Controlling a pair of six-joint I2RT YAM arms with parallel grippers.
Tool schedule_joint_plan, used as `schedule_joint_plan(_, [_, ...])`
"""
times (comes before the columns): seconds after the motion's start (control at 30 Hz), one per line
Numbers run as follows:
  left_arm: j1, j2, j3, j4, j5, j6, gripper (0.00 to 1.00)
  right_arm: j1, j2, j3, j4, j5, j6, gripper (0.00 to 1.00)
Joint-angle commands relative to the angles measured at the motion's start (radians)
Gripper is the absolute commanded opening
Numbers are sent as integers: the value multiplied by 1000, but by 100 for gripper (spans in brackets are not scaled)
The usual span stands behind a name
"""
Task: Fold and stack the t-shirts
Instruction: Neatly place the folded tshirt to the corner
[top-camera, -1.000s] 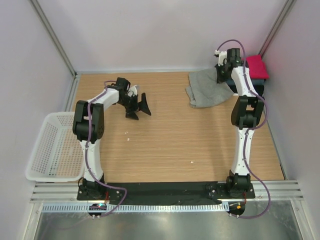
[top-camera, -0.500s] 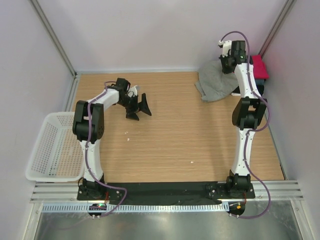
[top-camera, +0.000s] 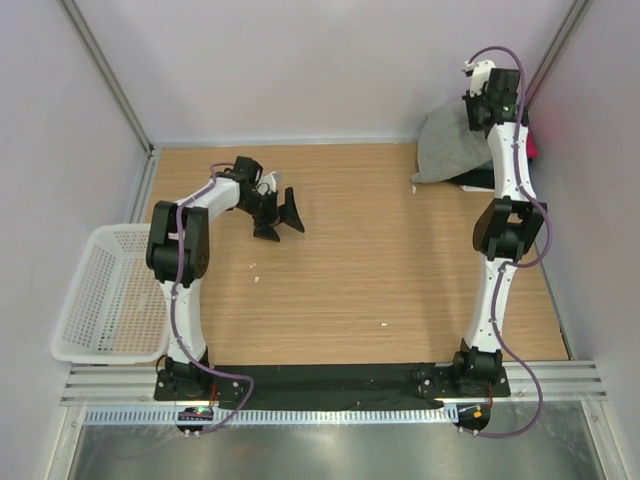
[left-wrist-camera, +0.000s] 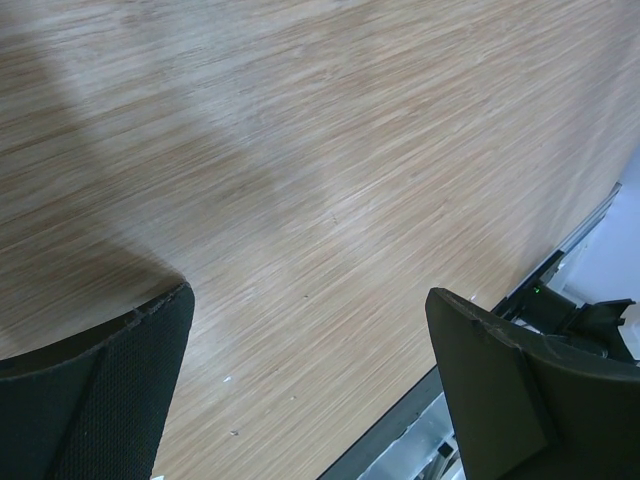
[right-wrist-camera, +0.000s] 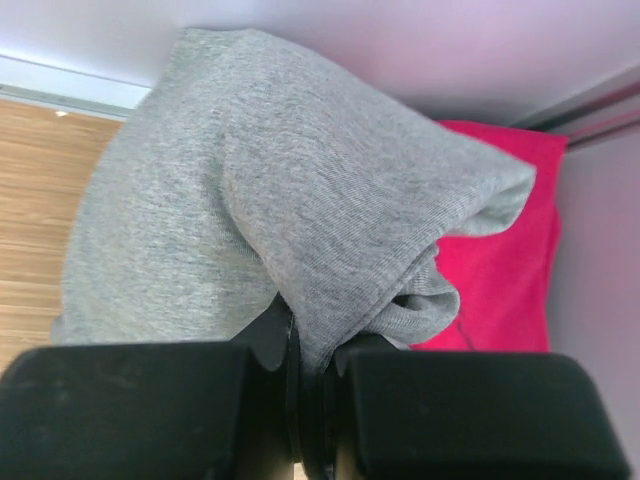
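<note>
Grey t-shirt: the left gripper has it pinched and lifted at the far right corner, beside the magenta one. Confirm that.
Not the left. The right gripper has the grey t-shirt pinched and lifted, as the right wrist view shows; the left gripper hangs open and empty. The rest holds.

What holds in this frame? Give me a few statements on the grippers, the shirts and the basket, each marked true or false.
1. The right gripper is shut on the grey t-shirt. True.
2. The left gripper holds a black shirt. False: its fingers are spread apart with nothing between them, over the bare wood of the table.
3. The white basket stands at the table's right edge. False: it is at the left edge, beside the left arm.
4. A magenta t-shirt lies behind the grey one in the far right corner. True.
</note>
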Motion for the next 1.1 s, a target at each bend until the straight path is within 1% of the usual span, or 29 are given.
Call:
schedule_joint_plan(0.0, [-17, 21, 13, 12, 18, 5, 100, -48, -89, 93, 103, 25, -20, 1])
schedule_joint_plan(0.13, [-24, 32, 17, 6, 5, 15, 100, -110, -93, 96, 131, 20, -17, 1])
schedule_joint_plan(0.27, [-38, 41, 22, 0, -6, 20, 100, -146, -99, 104, 166, 16, -17, 1])
schedule_joint_plan(0.53, [-72, 42, 37, -14, -37, 43, 100, -166, -67, 101, 204, 23, -66, 1])
schedule_joint_plan(0.57, [-73, 42, 36, -16, -38, 44, 100, -167, -60, 102, 220, 55, -69, 1])
schedule_joint_plan(0.7, [-86, 36, 34, -17, -48, 57, 100, -167, -21, 99, 250, 86, -82, 1])
schedule_joint_plan(0.73, [-89, 33, 34, -17, -49, 57, 100, -167, -12, 96, 258, 98, -73, 2])
schedule_joint_plan(0.77, [-90, 32, 34, -19, -49, 58, 99, -167, 3, 90, 276, 106, -65, 13])
schedule_joint_plan(0.8, [-92, 30, 34, -19, -49, 58, 100, -167, 9, 84, 283, 121, -62, 28])
schedule_joint_plan(0.83, [-92, 26, 33, -19, -51, 58, 99, -167, 14, 76, 287, 131, -57, 57])
schedule_joint_plan(0.87, [-95, 21, 31, -19, -52, 60, 99, -167, 13, 61, 292, 141, -36, 66])
schedule_joint_plan(0.93, [-98, 10, 26, -20, -52, 60, 99, -167, -12, 46, 280, 154, -7, 76])
schedule_joint_plan(0.97, [-100, -5, 22, -19, -57, 61, 100, -167, -41, -3, 261, 152, 12, 79])
schedule_joint_plan(1.03, [-103, -22, 19, -19, -63, 61, 100, -167, -173, -84, 255, 139, 67, 90])
schedule_joint_plan(1.07, [-103, -36, 22, -20, -77, 61, 100, -164, -226, -179, 261, 131, 82, 91])
